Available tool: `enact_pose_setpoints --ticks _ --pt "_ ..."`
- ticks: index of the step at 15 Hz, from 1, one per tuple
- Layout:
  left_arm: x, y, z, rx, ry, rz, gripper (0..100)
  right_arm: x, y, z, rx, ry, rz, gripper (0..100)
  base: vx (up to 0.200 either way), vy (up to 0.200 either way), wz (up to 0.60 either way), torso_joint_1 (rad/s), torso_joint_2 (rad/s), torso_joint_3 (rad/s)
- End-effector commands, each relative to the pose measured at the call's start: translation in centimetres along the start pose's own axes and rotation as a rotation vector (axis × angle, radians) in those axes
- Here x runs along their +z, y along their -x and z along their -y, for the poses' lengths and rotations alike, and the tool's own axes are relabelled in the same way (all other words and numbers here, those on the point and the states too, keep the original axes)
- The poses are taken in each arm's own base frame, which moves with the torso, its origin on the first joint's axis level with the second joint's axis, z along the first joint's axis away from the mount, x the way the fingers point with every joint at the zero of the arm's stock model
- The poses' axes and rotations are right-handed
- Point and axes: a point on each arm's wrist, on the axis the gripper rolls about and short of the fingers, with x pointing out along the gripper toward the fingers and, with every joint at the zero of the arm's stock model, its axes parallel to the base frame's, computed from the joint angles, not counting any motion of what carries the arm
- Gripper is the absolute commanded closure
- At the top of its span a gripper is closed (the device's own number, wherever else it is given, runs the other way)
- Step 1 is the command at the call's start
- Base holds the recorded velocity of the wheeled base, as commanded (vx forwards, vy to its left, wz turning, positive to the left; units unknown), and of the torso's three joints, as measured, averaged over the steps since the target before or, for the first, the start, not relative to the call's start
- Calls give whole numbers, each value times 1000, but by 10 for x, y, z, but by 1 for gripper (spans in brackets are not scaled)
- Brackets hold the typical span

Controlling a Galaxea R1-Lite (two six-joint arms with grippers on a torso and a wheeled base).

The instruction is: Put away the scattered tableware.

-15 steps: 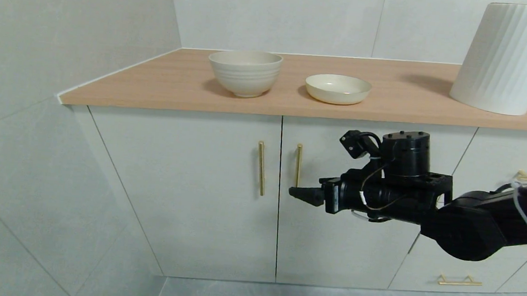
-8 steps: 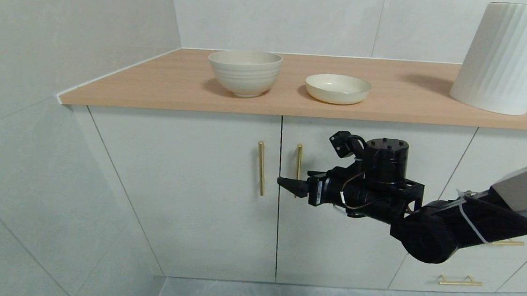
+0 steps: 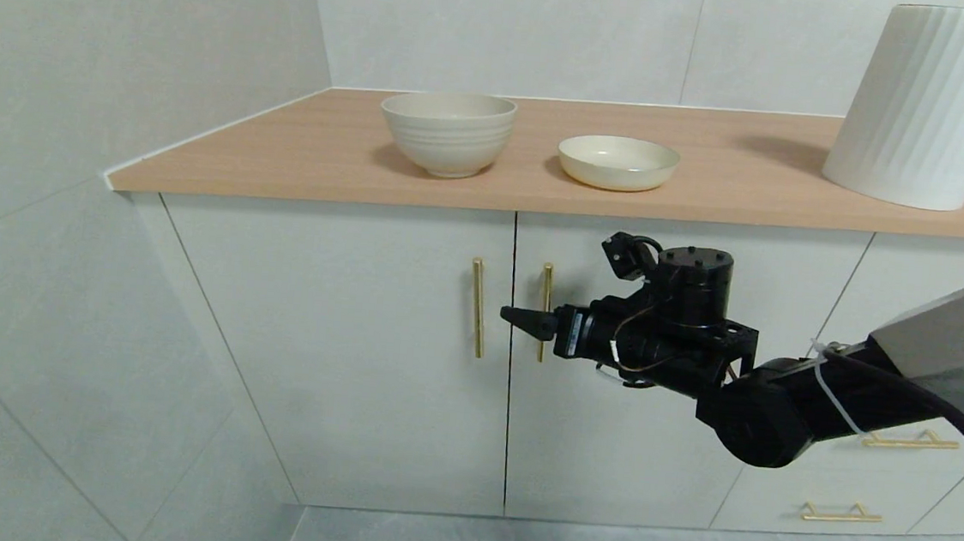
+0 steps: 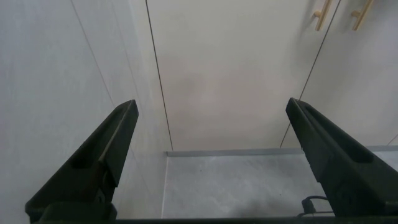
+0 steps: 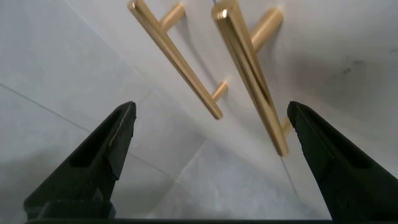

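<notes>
The deep bowl [image 3: 447,133] and shallow dish [image 3: 618,162] sit toward the counter's [image 3: 738,192] left end. They are likely rigid, slick and breakable, best gripped at the rim. The right tool [image 3: 523,318], spread wide and empty, faces the cupboard handles [image 3: 547,284]; contact is unclear.

Right end effector [image 5: 210,115] gapes wide — two gold cabinet handles [image 5: 249,68] framed between its fingers [image 5: 99,162].

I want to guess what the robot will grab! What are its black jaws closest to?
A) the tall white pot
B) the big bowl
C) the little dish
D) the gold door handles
D: the right gripper, jaws open, sits right at the gold door handles, below the counter holding the bowl.
</notes>
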Motion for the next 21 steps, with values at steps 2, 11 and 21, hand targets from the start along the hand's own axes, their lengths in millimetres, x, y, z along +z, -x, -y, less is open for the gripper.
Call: enact_pose_setpoints --ticks 2,11,21 --pt "0 0 0 0 0 -2 0 -6 -6 3 5 2 5 0 0 0 0 0 0 0" --pt "0 0 0 0 0 -2 0 -15 -11 -7 44 -7 12 0 0 0 0 0 0 0" --pt "0 0 0 0 0 0 0 -12 19 -37 159 -4 -45 0 0 0 0 0 0 0"
